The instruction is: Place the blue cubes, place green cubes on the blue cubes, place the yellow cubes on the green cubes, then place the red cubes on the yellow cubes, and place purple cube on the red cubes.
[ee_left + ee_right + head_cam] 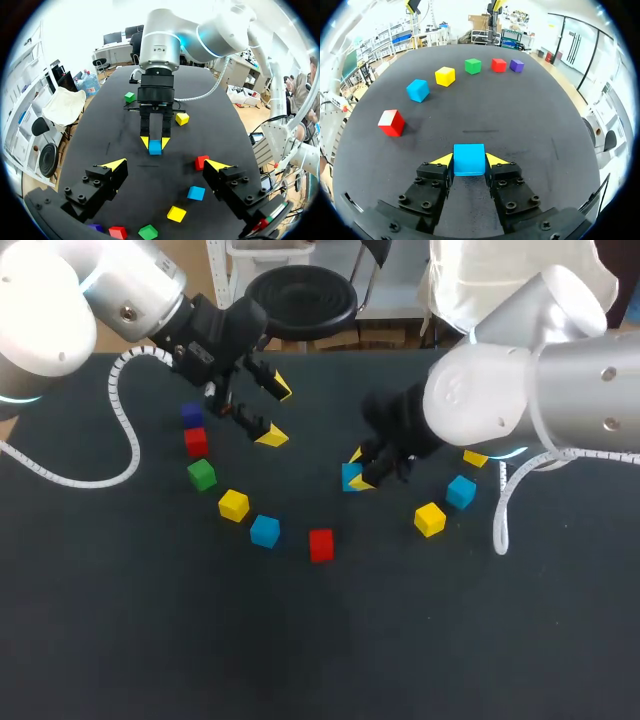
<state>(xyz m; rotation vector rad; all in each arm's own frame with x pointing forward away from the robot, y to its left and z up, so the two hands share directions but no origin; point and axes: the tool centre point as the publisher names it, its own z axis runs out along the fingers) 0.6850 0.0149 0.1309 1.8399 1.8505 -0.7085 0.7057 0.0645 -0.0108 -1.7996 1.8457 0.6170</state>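
Note:
My right gripper [360, 475] is shut on a blue cube [351, 477] low over the table's middle; the cube [469, 158] sits squarely between its yellow tips. Ahead of that gripper an arc of cubes runs leftward: red [321, 544], blue [265, 530], yellow [233, 505], green [202, 474], red [196, 442], purple [192, 414]. My left gripper [277, 412] hangs open and empty above the table at the back left, just right of the purple and red cubes. From the left wrist view, the held blue cube [155, 147] lies ahead of the open left gripper [166, 165].
To the right lie a yellow cube [430, 519] and a blue cube [461, 491]. A green cube [130, 96] sits beyond my right arm, hidden from the head view. The dark table [320, 640] has bare room along the front.

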